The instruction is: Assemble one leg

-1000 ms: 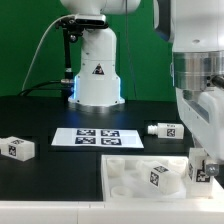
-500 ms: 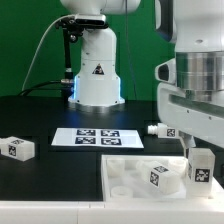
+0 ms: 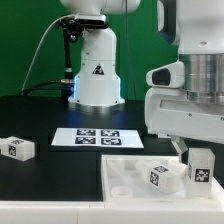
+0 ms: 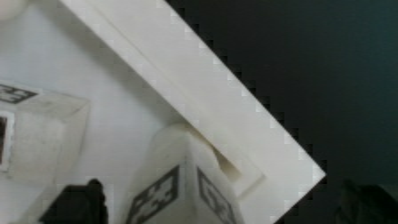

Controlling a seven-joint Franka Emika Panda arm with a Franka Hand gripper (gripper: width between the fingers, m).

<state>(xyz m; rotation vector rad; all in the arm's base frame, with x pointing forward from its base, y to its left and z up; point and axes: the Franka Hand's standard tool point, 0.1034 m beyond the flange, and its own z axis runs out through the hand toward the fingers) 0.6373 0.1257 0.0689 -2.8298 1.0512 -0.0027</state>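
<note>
While the arm's bulky wrist fills the exterior view's right side, the gripper (image 3: 192,152) hangs low over the corner of the white panel (image 3: 125,172) on the exterior view's right, with only one dark fingertip showing above a tagged white leg (image 3: 201,167) that stands upright there. The jaws are not closed on that leg, merely near it (the wrist view shows two dark finger tips (image 4: 79,203) at the frame's edge, blurred, with a tagged white piece (image 4: 175,192) between them). A second tagged leg (image 3: 159,173) lies on the panel just beside the standing one. Another leg (image 3: 17,148) rests on the black table (image 3: 40,115) at the exterior view's left, well apart from the panel. The marker board (image 3: 96,137) lies flat between that leg and the wrist, in front of the white robot base (image 3: 98,70).
</note>
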